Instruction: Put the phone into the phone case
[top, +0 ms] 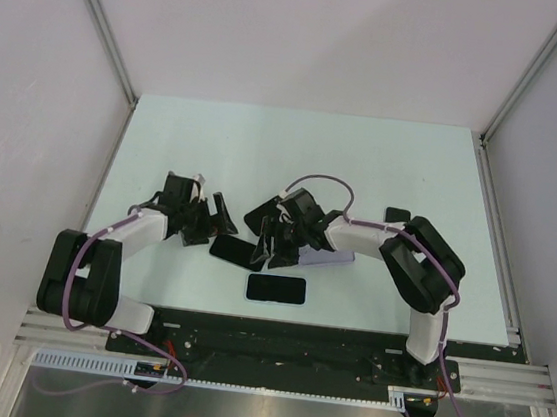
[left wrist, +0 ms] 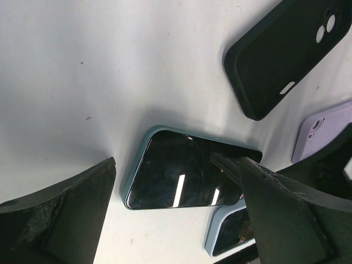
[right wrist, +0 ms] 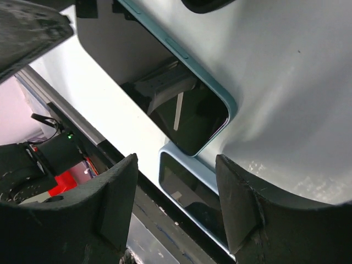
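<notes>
Left wrist view: phone lies flat, screen up, between the fingers of the wide-open left gripper, long axis spanning finger to finger; right gripper, open and empty, hovers over one end; black case lies beyond.

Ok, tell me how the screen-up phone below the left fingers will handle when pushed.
The phone looks like a rigid slab, so it should not flex. Its glossy screen shows bright reflections, so it is probably slippery to pinch. Lying flat on the table, it will likely slide, not tip.
</notes>
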